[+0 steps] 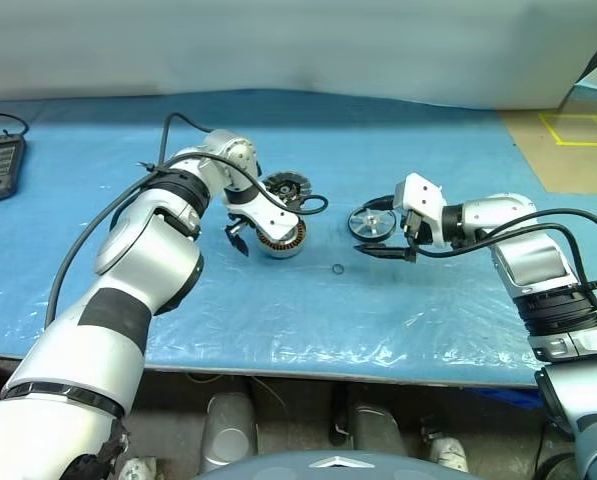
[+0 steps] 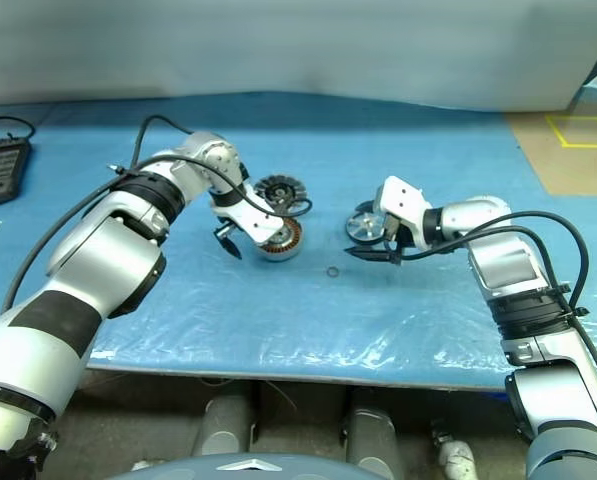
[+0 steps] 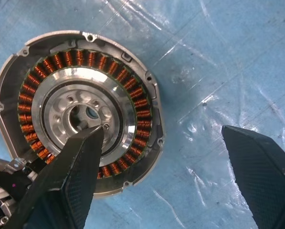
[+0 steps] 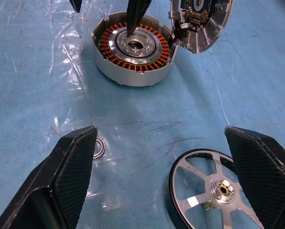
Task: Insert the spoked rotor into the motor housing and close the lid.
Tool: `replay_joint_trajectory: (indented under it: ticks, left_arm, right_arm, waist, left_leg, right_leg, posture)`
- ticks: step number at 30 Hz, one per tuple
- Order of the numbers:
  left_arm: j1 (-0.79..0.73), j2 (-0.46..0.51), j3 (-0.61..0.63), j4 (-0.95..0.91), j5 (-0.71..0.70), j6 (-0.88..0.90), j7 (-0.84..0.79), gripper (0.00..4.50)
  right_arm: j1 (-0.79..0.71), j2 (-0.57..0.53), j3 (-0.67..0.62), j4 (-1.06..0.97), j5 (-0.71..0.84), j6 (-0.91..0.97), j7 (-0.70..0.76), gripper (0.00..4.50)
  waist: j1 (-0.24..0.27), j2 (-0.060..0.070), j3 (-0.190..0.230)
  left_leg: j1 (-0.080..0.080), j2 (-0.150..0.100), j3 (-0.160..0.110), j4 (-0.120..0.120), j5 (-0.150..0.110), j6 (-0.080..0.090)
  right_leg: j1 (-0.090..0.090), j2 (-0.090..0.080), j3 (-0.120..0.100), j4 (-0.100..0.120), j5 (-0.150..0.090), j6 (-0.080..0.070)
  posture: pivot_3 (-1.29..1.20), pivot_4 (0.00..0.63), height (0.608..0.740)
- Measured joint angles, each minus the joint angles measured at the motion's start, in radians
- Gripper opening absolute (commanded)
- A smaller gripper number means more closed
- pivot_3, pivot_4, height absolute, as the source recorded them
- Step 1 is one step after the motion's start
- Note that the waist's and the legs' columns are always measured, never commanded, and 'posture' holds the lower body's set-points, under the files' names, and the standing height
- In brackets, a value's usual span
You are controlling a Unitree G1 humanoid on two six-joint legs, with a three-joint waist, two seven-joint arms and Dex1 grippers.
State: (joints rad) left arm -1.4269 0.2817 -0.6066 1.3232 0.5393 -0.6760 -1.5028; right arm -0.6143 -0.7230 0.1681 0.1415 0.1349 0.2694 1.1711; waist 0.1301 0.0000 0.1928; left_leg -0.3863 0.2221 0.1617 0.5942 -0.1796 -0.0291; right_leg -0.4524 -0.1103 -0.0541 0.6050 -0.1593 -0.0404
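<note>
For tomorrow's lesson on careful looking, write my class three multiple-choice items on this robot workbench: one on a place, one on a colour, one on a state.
1. Where does the spoked wheel lie?
A. inside the motor housing
B. flat on the blue sheet, near the right gripper
C. on top of the lid

2. What colour are the windings in the motor housing?
A. copper-orange
B. green
C. white

3. How do the fingers of the right gripper stand?
A. shut on the wheel
B. shut on nothing
C. wide apart, holding nothing

Answers:
1 B, the wheel rests on the blue sheet, apart from the housing.
2 A, an orange ring circles the silver hub.
3 C, both black fingers stand apart with the sheet between them.
</note>
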Motion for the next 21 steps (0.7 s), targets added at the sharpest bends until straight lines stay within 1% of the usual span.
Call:
replay_joint_trajectory:
  ticks: [21]
  left_arm:
    - [-0.025, -0.018, 0.005, 0.003, 0.017, 0.009, 0.072, 4.1]
  right_arm:
    - [0.0, 0.0, 0.001, 0.015, -0.009, -0.013, 0.0, 4.5]
  waist:
    - [-0.003, -0.001, 0.0]
  left_leg:
    - [-0.003, 0.0, 0.0, -0.001, 0.0, 0.0]
  right_leg:
    - [-0.003, 0.0, 0.0, -0.001, 0.0, 0.0]
  posture:
    - [0.0, 0.15, 0.74]
